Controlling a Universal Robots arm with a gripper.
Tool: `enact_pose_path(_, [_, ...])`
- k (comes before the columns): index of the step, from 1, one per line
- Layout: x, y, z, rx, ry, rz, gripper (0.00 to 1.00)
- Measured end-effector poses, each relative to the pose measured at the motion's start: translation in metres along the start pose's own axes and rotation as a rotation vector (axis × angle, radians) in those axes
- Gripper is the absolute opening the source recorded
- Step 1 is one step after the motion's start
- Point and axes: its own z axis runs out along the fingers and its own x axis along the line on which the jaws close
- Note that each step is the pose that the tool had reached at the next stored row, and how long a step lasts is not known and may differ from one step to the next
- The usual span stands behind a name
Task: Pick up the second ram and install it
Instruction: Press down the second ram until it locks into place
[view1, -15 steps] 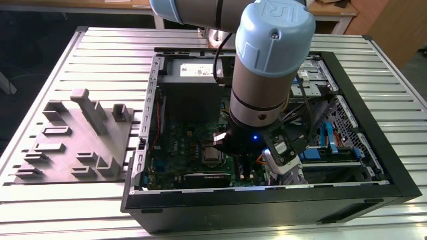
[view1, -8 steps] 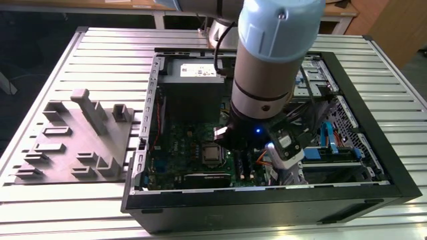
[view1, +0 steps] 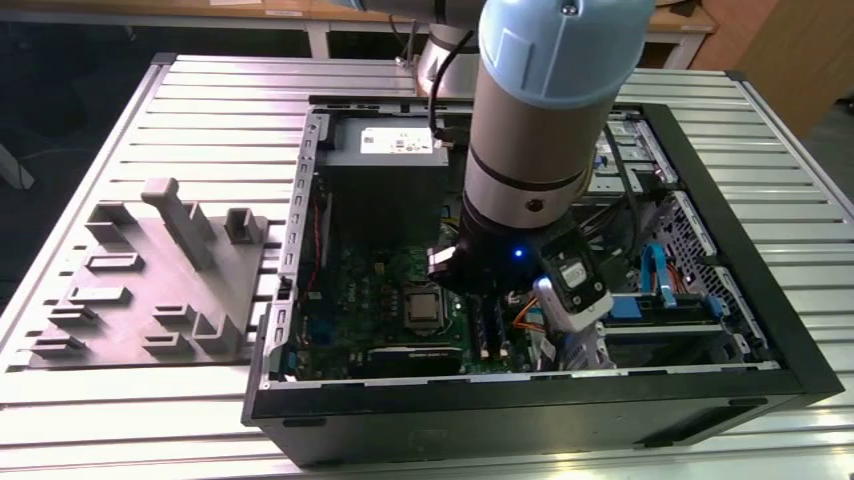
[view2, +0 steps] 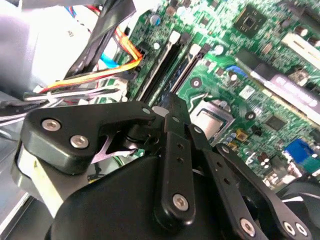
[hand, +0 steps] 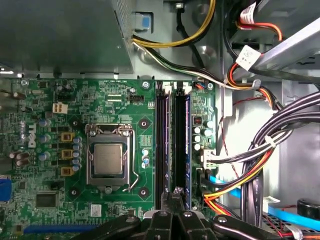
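Two memory slots (hand: 172, 145) under the pincer (hand: 177, 192) — fingers together, tips partly hidden.

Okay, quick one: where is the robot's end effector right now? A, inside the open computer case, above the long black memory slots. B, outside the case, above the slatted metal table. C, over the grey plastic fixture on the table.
A: in the first wrist view the end effector sits just above the long black memory slots on the green motherboard.
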Motion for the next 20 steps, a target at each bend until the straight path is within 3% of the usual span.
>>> enact_pose_path(8, [0.0003,0.0221,0.0012,0.0,0.0,0.0,0.1])
enact_pose_path(20, [0.0002,0.0235,-0.0014,0.001,0.0,0.0,0.1])
